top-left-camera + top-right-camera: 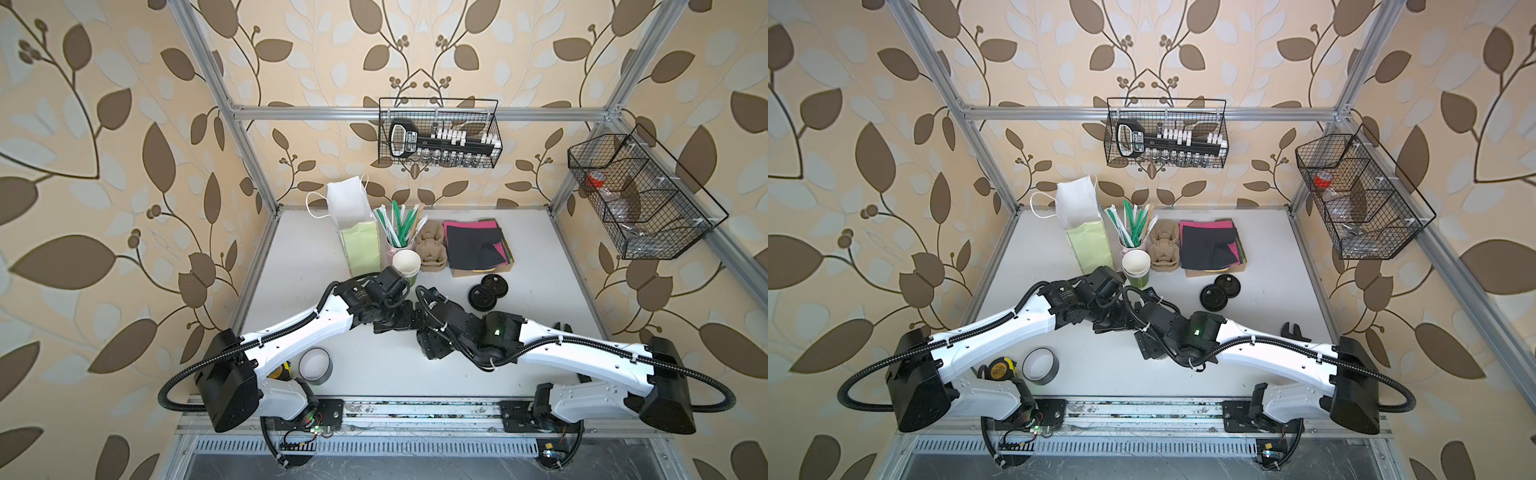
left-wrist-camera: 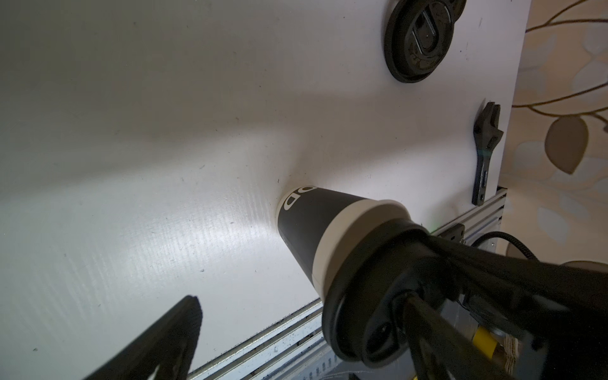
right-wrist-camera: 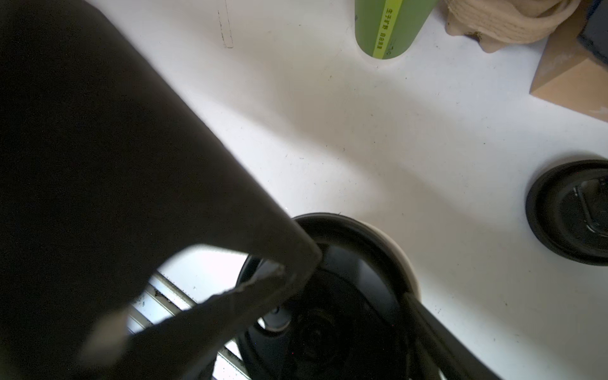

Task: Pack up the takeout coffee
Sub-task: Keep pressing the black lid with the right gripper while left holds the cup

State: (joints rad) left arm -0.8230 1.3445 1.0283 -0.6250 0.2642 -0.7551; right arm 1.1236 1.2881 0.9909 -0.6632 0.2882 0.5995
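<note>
Beige wallpaper (image 1: 124,174) with brown leaves is covering the walls behind an aluminium frame (image 1: 415,113). Soft light is glancing off the white table (image 1: 548,291). A wire basket (image 1: 386,124) is hanging from the back rail, and a second basket (image 1: 665,232) from the right one.

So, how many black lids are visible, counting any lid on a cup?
3. Two lie loose, overlapping, on the table near the coloured paper: the nearer lid and the farther lid. The third lid sits on the dark cup. Others may be stacked beneath, hidden.
</note>
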